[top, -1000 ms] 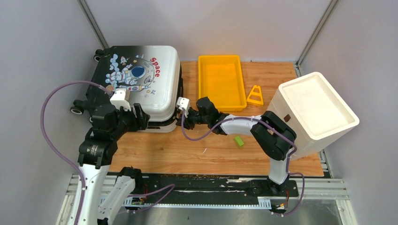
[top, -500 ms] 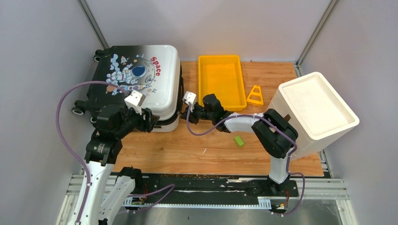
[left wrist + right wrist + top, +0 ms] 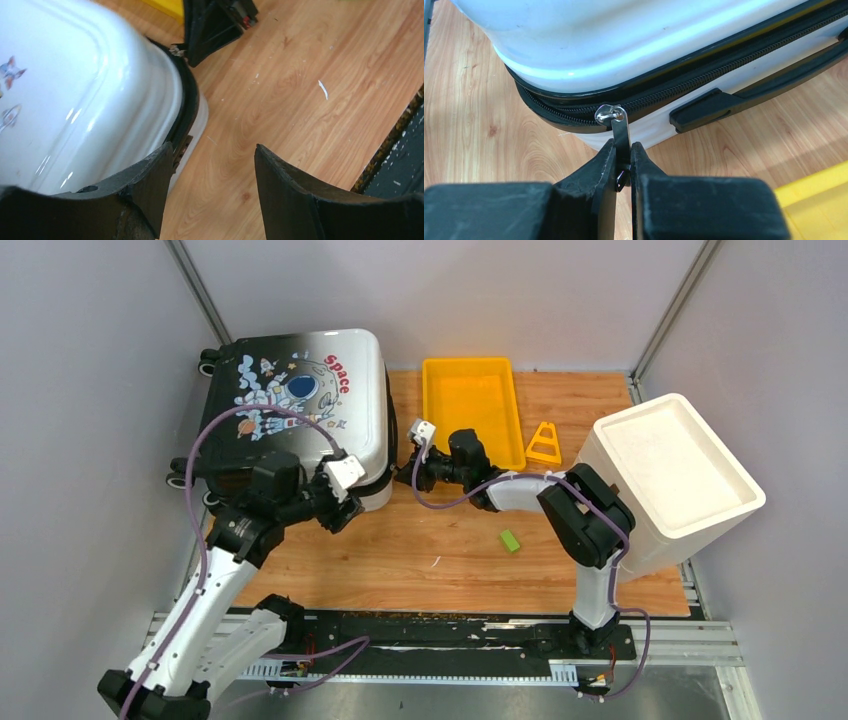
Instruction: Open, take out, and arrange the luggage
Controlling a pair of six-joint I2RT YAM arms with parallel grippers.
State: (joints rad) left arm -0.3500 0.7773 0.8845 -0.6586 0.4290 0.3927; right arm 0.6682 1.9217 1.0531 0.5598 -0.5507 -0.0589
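**One suitcase, one zipper pull in the pinch**

One luggage lies flat on the table, directly ahead of the right tool, whose jaws are nearly closed on the single metal zipper pull. The left tool — spread wide, empty — sits just beside the shell's near corner. The glossy hard shell looks stiff and slippery, likely bulky — best worked by the pull, then the lid edge. Just beside the right tool is one yellow tray; off to the right, one white foam box.

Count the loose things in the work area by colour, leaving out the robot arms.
Yellow: 2, tray and triangle frame
White: 1, foam box
White-to-black: 1, luggage
Green: 1, small block
Total: 5
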